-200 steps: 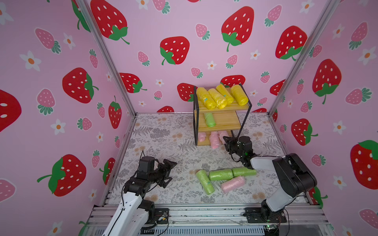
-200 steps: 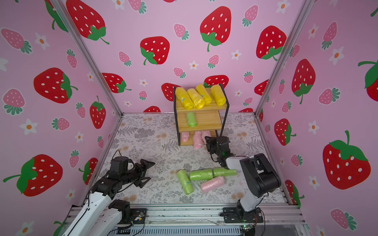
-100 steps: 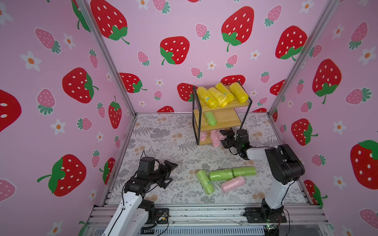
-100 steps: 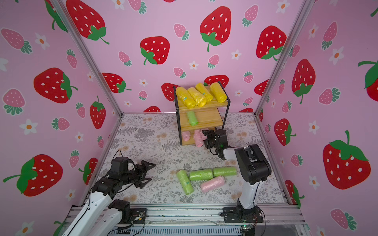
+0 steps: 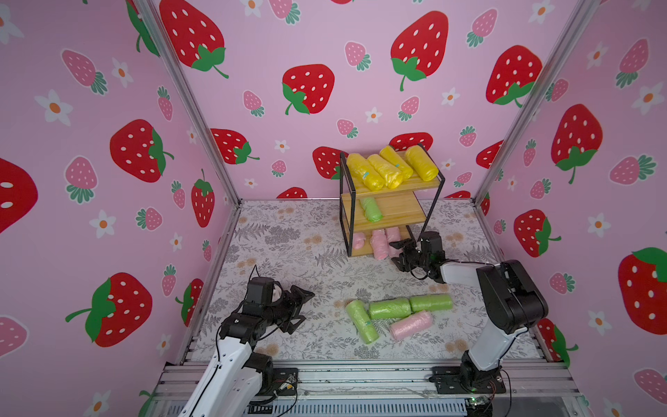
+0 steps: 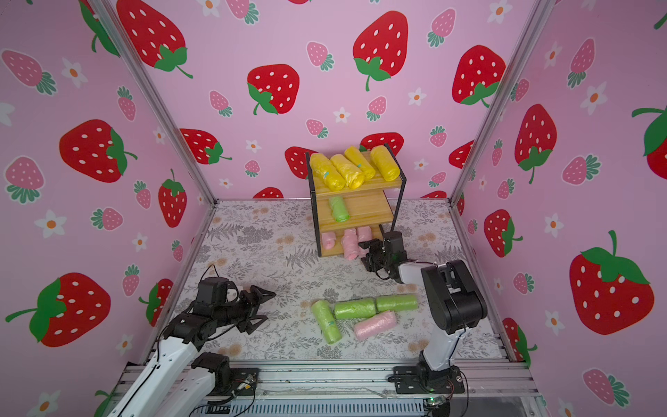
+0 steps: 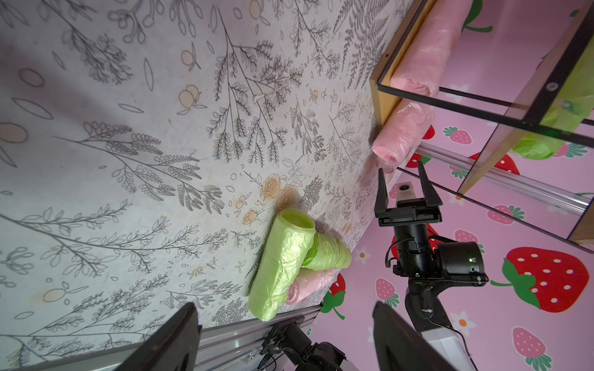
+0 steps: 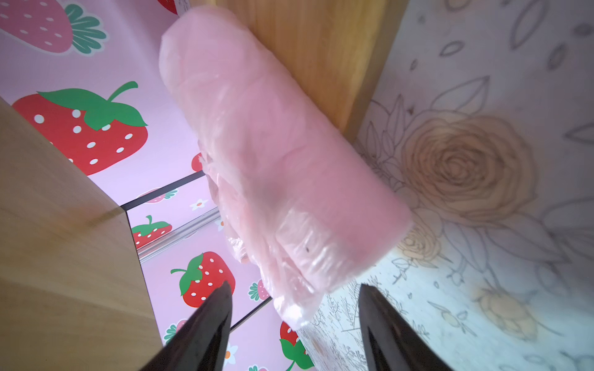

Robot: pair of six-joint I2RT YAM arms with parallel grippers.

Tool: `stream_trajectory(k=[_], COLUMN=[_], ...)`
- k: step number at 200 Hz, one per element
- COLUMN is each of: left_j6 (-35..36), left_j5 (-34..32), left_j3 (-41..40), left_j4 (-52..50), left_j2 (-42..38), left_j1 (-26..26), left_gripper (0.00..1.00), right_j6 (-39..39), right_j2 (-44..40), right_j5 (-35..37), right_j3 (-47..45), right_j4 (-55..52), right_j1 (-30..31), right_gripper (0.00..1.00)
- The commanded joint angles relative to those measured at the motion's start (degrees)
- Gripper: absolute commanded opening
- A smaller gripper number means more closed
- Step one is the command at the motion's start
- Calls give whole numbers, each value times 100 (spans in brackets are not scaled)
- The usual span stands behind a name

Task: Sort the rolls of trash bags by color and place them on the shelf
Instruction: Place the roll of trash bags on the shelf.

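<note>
Three pink rolls (image 5: 378,245) lie on the shelf's (image 5: 400,207) bottom board, one jutting past its front edge just before the empty, half-open right pincer (image 7: 400,167), whose nudge could drag it onto the tabletop (image 5: 288,234).

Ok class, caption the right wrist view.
Open right gripper facing a pink trash-bag roll sticking off the shelf's bottom board.
</note>
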Motion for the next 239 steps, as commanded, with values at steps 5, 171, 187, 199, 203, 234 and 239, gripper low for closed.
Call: stream_trajectory(k=[5, 171, 187, 199, 203, 234, 239], left_j6=[108, 56, 70, 95, 104, 146, 144], left_j5=[113, 7, 24, 25, 25, 40, 43], left_j3=[265, 319, 332, 353, 363, 364, 355], left_j4=[-222, -347, -356, -387, -390, -411, -411], left_j2=[-88, -111, -91, -65, -58, -12, -1], left_j1=[-17, -34, -35, -41, -29, -34, -35], left_gripper=[86, 86, 86, 87, 87, 87, 87], right_j6=[-141, -104, -146, -203, -217, -244, -259], right_j2=[-205, -114, 10, 93, 121, 372, 420], right_j5=[-336, -259, -194, -156, -138, -10, 9], right_j3=[-7, -271, -146, -28, 19, 301, 332], right_j4=[-605, -6, -6, -17, -36, -50, -9], right_j1=[-155, -224, -231, -234, -234, -242, -240], right_gripper=[69, 22, 22, 22, 22, 22, 22])
